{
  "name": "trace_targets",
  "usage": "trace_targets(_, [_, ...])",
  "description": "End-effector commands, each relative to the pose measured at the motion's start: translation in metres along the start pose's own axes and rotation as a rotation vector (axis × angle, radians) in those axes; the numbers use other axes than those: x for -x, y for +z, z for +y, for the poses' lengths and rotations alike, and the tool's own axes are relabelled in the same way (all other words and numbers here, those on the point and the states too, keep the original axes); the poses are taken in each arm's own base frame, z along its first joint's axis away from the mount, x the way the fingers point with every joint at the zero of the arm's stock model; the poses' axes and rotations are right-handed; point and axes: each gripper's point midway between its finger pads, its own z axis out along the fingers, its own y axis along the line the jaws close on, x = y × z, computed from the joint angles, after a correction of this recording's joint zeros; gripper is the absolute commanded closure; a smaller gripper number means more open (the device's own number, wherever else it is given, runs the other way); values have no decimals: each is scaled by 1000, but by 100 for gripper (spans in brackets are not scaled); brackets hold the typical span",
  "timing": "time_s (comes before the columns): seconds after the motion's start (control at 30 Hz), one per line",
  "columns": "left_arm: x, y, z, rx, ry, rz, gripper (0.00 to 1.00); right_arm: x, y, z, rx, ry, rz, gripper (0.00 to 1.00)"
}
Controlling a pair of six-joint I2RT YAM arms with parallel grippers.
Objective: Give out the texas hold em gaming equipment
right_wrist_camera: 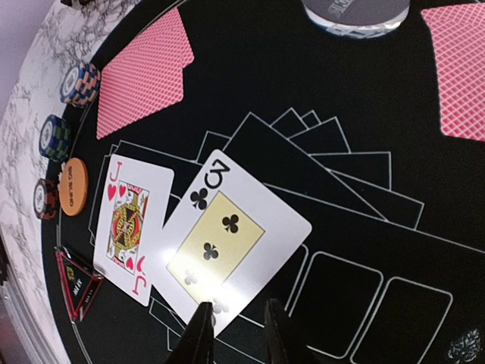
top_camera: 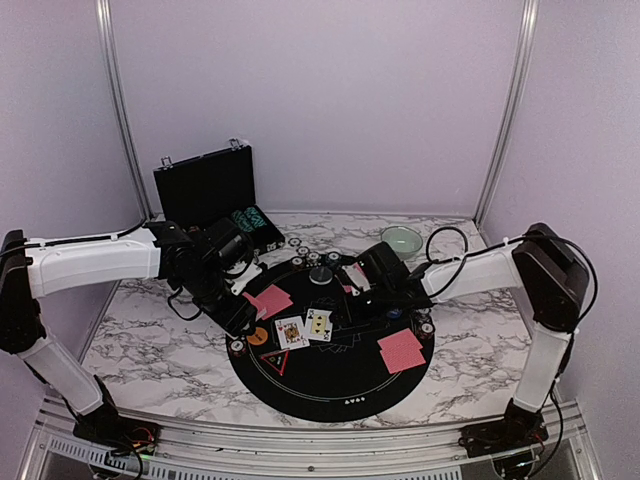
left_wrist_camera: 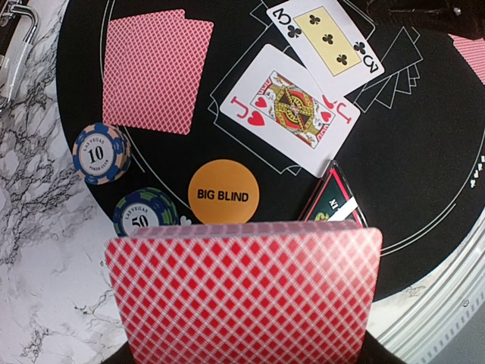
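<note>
**Pack gripped at left, two cards face up mid-mat**

Red diamond-patterned backs fill the near part of the left wrist view. This is the pack [left_wrist_camera: 242, 296], poised above the near-left edge of the round black mat [top_camera: 330, 385] and clamped in the left gripper [top_camera: 238, 312].

On the mat's left rim sit a "10" chip stack [left_wrist_camera: 101, 154], a "50" chip stack [left_wrist_camera: 144, 216] and an orange BIG BLIND disc [left_wrist_camera: 223, 195]. Just inside that rim lie two overlapping face-down cards [left_wrist_camera: 155, 72].

Near the mat's centre the jack of hearts [left_wrist_camera: 288, 106] and the three of clubs [left_wrist_camera: 326, 38] lie face up, the three's edge over the jack's. The right gripper [right_wrist_camera: 239, 334] hangs over the three's corner with its fingers a narrow gap apart, holding nothing. Whether it touches the card cannot be told.

A second face-down pair [top_camera: 402, 350] lies on the mat's right side.

The mat rests on a marble-patterned table [top_camera: 150, 340]. An open black case [top_camera: 205, 185] stands behind the mat to the left, and a pale green bowl [top_camera: 400, 240] sits behind it to the right. Lilac walls enclose everything.
</note>
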Motion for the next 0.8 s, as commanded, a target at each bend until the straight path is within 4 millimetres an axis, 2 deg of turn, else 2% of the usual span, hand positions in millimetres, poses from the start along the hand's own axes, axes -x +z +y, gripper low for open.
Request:
trace_targets(0.0, [11, -9, -1, -7, 9, -48, 50, 13, 1, 8, 130, 95, -15, 74])
trace_targets(0.13, [11, -8, 0, -7, 9, -48, 50, 15, 2, 5, 158, 126, -24, 68])
trace_targets(0.77, [10, -10, 1, -8, 4, -51, 50, 8, 16, -13, 204, 240, -17, 65])
